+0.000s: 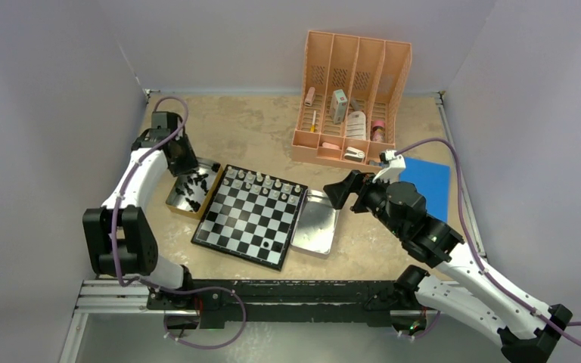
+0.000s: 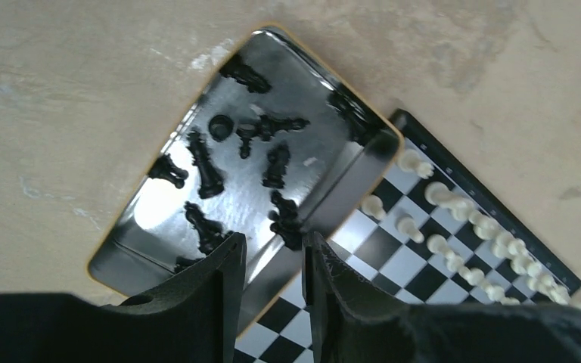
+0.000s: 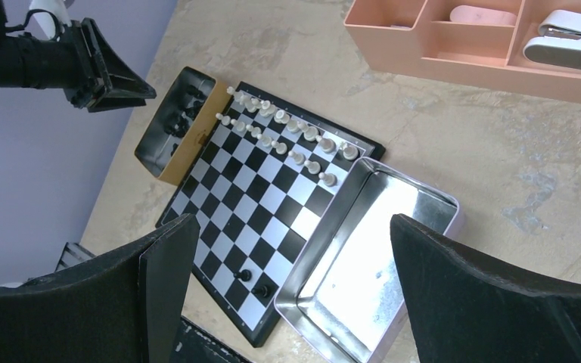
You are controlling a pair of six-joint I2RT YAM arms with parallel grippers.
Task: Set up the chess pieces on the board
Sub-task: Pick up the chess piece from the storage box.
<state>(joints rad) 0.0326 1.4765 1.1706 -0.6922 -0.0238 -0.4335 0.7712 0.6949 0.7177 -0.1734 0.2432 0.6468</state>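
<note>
Mirror-bright metal tray (image 3: pixel 363 261), glossy checked board (image 1: pixel 234 220), matt black left claw (image 2: pixel 272 246), peach plastic organiser (image 1: pixel 357 74)

Bright even light, glare on silver tray (image 3: pixel 348 287) (nearly white), soft shadows

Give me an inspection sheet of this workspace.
Surface: beige tabletop, mottled.
Job's things: board at centre; white pieces in its two far rows; two black pieces at its near edge; other black pieces lying in the tin left of it.
Clutter: silver tray right of the board; peach organizer holding small items; blue sheet.
Grippers: left gripper open above the tin, holding nothing; right gripper wide open, facing tray and board.
Cables: purple cables along both arms, off the board.
Surroundings: plain walls; metal rail at near edge.
</note>
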